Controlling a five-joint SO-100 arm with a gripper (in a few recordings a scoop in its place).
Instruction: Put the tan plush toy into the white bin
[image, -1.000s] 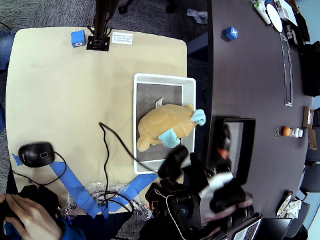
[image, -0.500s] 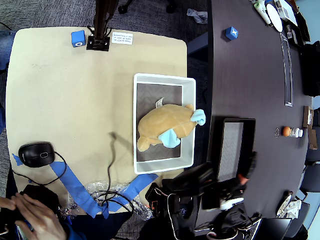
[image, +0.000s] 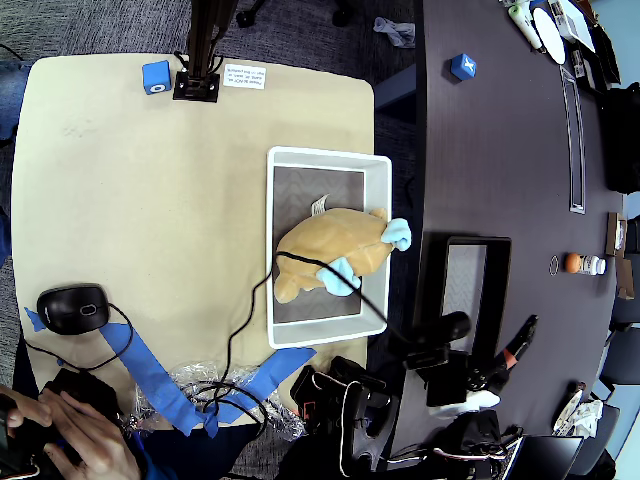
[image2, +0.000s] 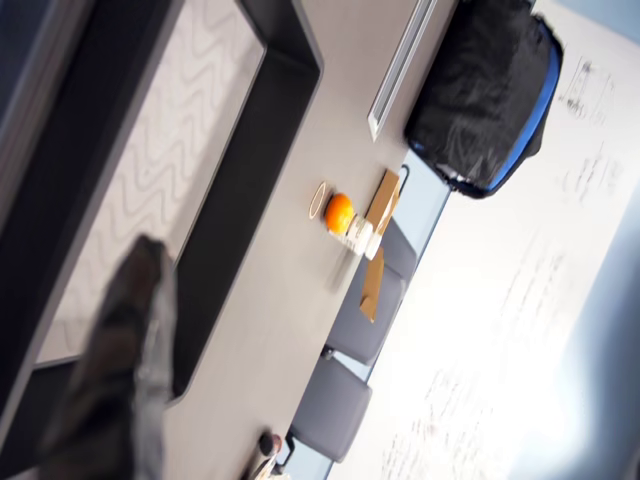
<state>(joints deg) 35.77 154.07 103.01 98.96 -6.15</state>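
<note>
The fingers (image2: 125, 370) are a dark blur at the wrist view's bottom left, so I can't tell how far open they are or whether they hold anything. Under them sits the black tray (image2: 255, 190). Overhead, the arm (image: 440, 335) hangs over that tray (image: 495, 300), off to the side of the white bin (image: 378, 240). The tan plush toy (image: 325, 255) already lies inside the bin, one blue paw at the rim. Looks basically done; I'd just park the arm slowly, keeping the cable (image: 250, 310) clear of the toy.
</note>
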